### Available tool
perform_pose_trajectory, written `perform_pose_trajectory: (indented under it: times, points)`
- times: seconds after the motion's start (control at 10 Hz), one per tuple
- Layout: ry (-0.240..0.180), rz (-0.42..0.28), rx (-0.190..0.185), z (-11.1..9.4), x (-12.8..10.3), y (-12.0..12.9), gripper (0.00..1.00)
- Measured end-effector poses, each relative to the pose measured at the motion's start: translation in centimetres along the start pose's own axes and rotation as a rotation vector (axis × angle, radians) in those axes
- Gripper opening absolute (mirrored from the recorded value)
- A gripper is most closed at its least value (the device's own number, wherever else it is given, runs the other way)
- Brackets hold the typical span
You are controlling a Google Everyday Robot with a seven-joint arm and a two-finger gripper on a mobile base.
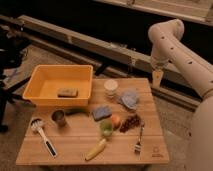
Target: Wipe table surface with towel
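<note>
The towel (130, 99) is a crumpled pale blue-grey cloth lying on the wooden table (152, 122), right of centre near the far edge. My gripper (157, 78) hangs point-down from the cream arm (172, 45). It is above the table's far right corner, to the right of the towel, further back and apart from it. It holds nothing that I can see.
A yellow tub (40, 75) with a small brown block (67, 92) stands at the back left. Around the middle are a white cup (111, 87), blue sponge (101, 112), metal cup (59, 118), orange (116, 120), grapes (131, 123), fork (139, 141), banana (96, 149) and brush (43, 135).
</note>
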Motion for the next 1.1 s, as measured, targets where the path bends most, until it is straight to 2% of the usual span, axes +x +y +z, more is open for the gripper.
perform_pose_trajectory:
  times: [0.5, 0.6, 1.1]
  points:
    - [0.002, -0.002, -0.001, 0.0, 0.0, 0.0, 0.8]
    - [0.008, -0.022, -0.012, 0.3, -0.1, 0.2, 0.8]
    - [0.04, -0.151, -0.069, 4.4, -4.8, 2.8, 0.8]
